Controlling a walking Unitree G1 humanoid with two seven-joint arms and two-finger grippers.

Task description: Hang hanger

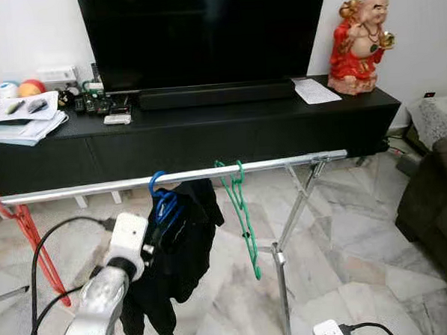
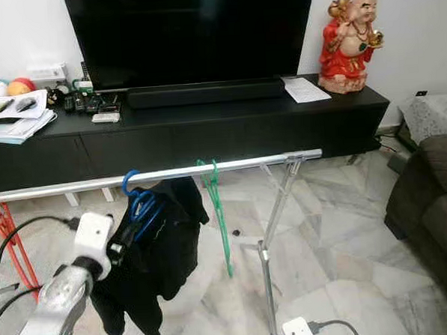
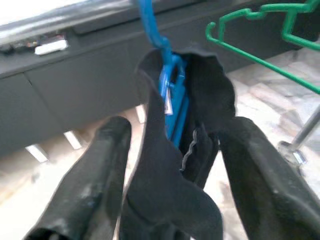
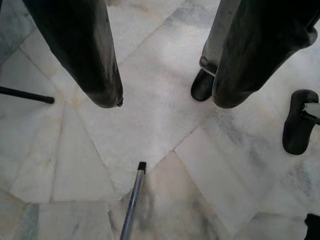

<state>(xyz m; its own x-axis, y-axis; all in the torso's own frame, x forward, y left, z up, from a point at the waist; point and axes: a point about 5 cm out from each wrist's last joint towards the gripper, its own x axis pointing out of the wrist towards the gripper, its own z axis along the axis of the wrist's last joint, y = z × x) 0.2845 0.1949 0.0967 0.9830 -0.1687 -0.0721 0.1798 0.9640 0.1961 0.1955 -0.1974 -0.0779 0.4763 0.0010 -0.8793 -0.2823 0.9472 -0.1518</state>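
Observation:
A blue hanger (image 1: 163, 202) carrying a black garment (image 1: 181, 252) has its hook over the silver rail (image 1: 209, 172) of a drying rack. My left gripper (image 1: 155, 238) is raised to the garment just below the rail. In the left wrist view its fingers (image 3: 107, 165) stand open on either side of the garment (image 3: 165, 200) and the blue hanger (image 3: 172, 95). A green hanger (image 1: 242, 211) hangs bare to its right, and a red hanger (image 1: 28, 238) hangs at the rail's left end. My right gripper (image 4: 166, 97) hangs low over the marble floor, open and holding nothing.
Behind the rack stands a black TV console (image 1: 207, 134) with a TV, papers (image 1: 22, 118) and a red figurine (image 1: 363, 44). A dark sofa (image 1: 435, 209) is at the right. The rack's leg (image 1: 282, 284) is on the floor, and the white camera housing on my right arm is in view.

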